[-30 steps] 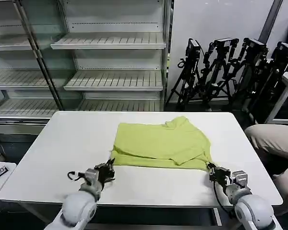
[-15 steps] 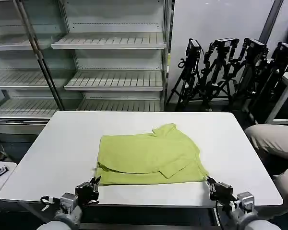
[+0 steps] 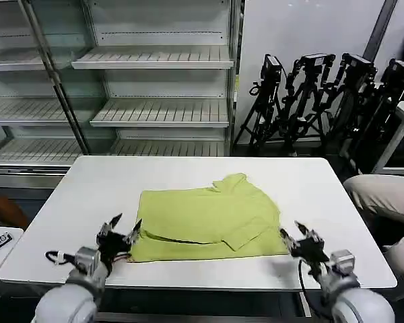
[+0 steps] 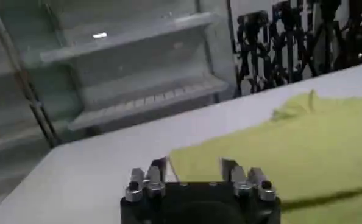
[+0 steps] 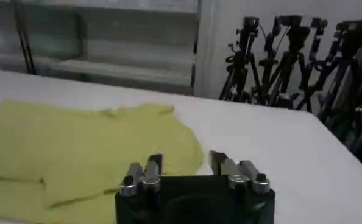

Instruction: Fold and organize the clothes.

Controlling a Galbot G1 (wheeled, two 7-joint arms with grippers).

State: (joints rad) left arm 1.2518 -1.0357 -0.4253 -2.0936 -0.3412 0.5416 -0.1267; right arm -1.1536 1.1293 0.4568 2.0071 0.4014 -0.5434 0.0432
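Currently, your inventory reads as follows.

Item one: shirt point(image 3: 205, 223), lime yellow-green, folded into a rough rectangle on the white table point(image 3: 87, 195). Collar bump points away from your grippers; one sleeve lies folded across the top layer, toward your right gripper's side. The near hem runs between your two grippers.

Item two: left gripper point(image 3: 120, 231), fingers spread apart, holding nothing. It hovers at the shirt's near left corner, just beside the fabric; you cannot tell whether a fingertip touches the cloth. From your left wrist camera, the shirt point(image 4: 291, 146) lies directly ahead of the spread gripper point(image 4: 194, 167), and the fabric corner sits between the fingers' line and beyond.

Item three: right gripper point(image 3: 299, 237), fingers likewise apart, empty. It sits just beside the shirt's near right corner, over bare table. From your right wrist camera, the shirt point(image 5: 77, 152) spreads ahead and to one side of the gripper point(image 5: 185, 162).

Item four: shelving point(image 3: 155, 87) and tripods point(image 3: 323, 94), well beyond both grippers, behind the table.
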